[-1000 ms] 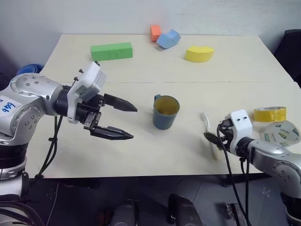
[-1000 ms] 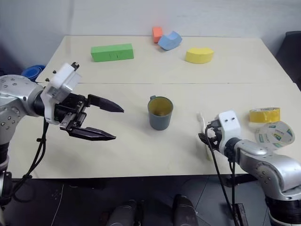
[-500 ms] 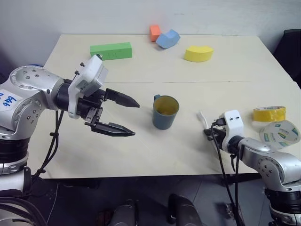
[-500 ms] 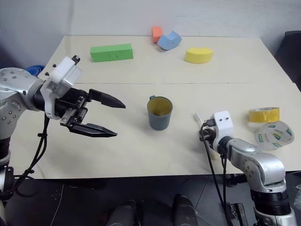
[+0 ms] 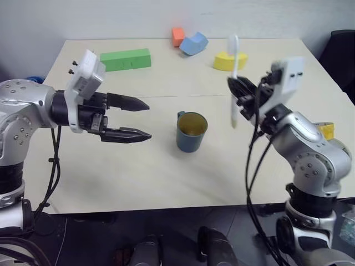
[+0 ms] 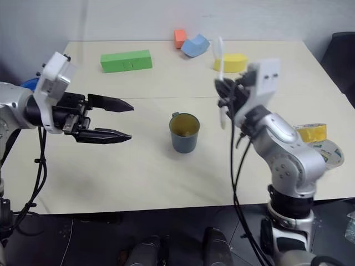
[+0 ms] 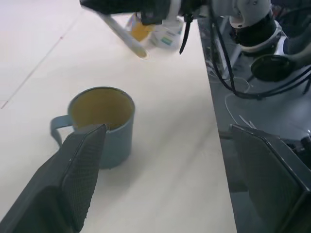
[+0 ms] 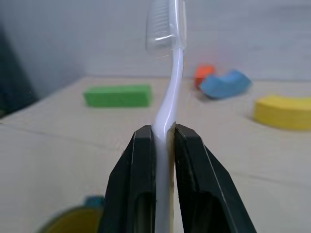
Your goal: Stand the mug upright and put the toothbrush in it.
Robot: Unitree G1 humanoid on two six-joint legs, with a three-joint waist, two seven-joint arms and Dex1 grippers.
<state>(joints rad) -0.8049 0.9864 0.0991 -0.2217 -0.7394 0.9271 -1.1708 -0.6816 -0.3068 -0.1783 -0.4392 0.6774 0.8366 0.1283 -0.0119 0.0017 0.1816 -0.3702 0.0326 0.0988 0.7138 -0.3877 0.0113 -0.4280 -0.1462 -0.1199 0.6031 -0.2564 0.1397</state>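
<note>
On the cream table [image 5: 138, 177] we see, toward twelve o'clock, a green block [image 5: 125, 59] at eleven, orange block [image 5: 177, 36] touching a blue block [image 5: 193, 44], and a yellow block [image 5: 224, 60] at one; yellow tape roll [image 6: 310, 132] at three.

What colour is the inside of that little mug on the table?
Yellow inside the small teal-blue cylindrical mug; the left wrist view shows it best.

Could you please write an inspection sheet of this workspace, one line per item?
Surface: beige table.
Job's things: mug upright; toothbrush lifted, bristles up.
Clutter: green block, orange block, blue block, yellow block, yellow tape roll.
Grippers: left gripper open beside mug; right gripper shut on toothbrush.
Cables: black cables along arms.
Surroundings: pale wall.
</note>
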